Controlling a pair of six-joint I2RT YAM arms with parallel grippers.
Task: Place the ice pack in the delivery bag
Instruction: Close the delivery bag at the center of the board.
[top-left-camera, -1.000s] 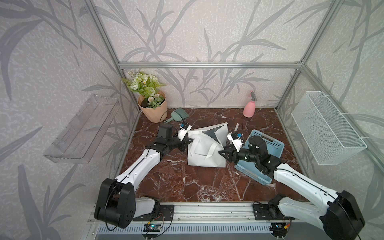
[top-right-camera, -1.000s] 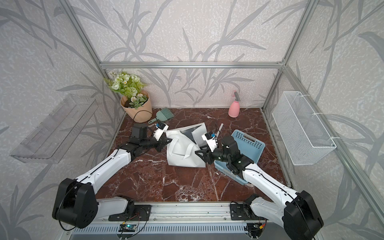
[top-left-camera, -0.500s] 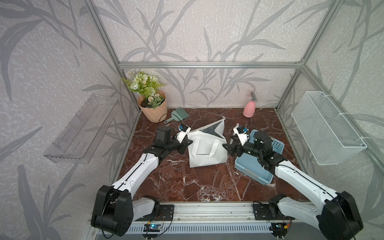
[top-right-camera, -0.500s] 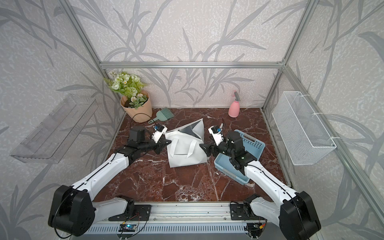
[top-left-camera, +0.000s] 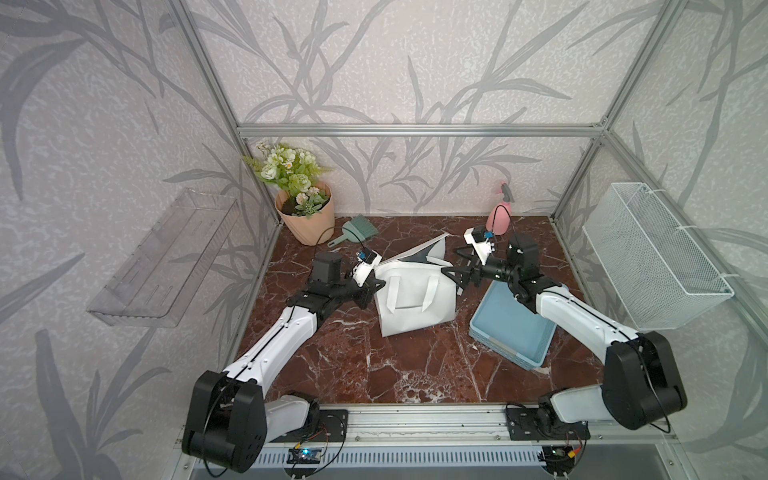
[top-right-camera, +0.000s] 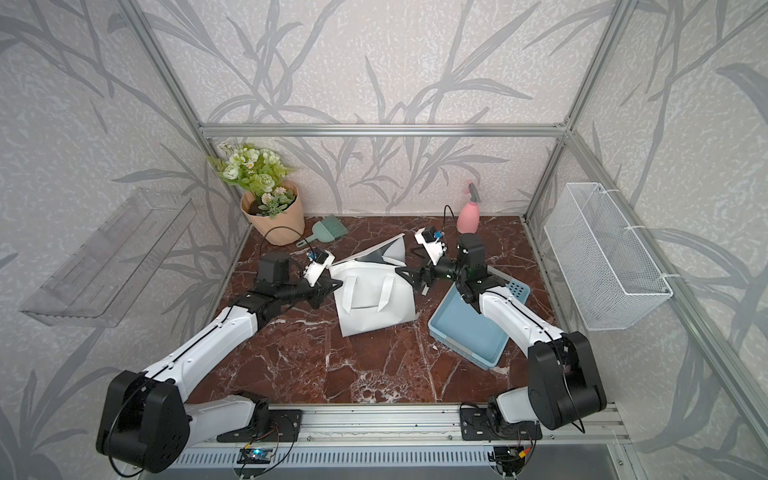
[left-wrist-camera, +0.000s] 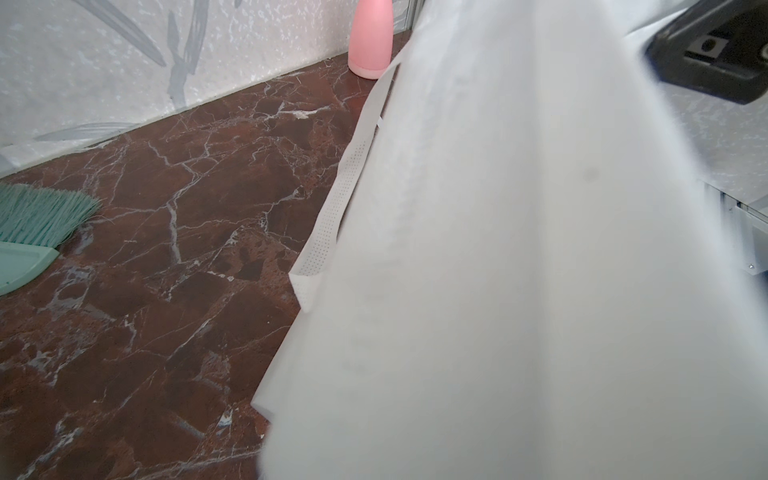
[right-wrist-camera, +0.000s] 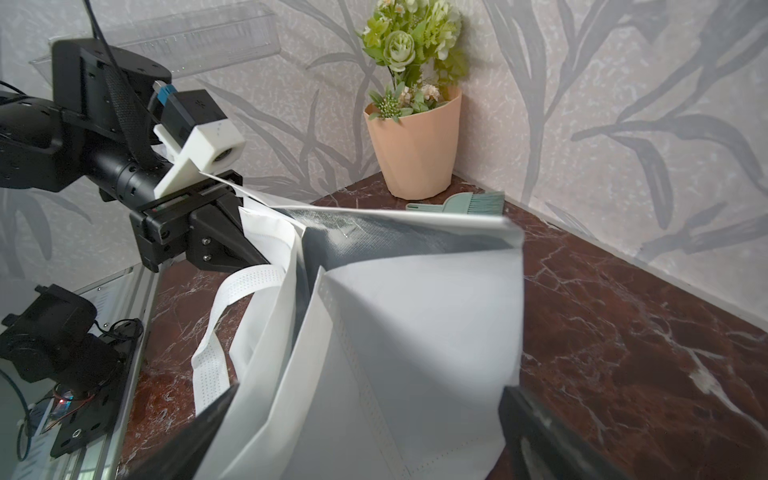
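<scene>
The delivery bag (top-left-camera: 411, 299) (top-right-camera: 374, 301), white with silver lining (right-wrist-camera: 374, 245), stands mid-table with its flap up. My left gripper (top-left-camera: 377, 286) (top-right-camera: 332, 286) (right-wrist-camera: 239, 232) is shut on the bag's rim at its left side. In the left wrist view white bag fabric (left-wrist-camera: 498, 270) fills the middle and right of the frame and hides the jaws. My right gripper (top-left-camera: 453, 268) (top-right-camera: 409, 272) (right-wrist-camera: 365, 436) is open at the bag's right side, with a bag panel between its spread fingers (right-wrist-camera: 199, 436). The ice pack shows in no view.
A shallow blue tray (top-left-camera: 490, 332) lies right of the bag, under the right arm. At the back stand a flower pot (top-left-camera: 307, 220), a green brush (top-left-camera: 357, 228) and a pink spray bottle (top-left-camera: 498, 216). A wire basket (top-left-camera: 652, 266) hangs on the right wall and a clear shelf (top-left-camera: 162, 257) on the left.
My right gripper has opened wide and shifted toward the back beside the bag. The bag's flap has risen. The left gripper keeps its hold.
</scene>
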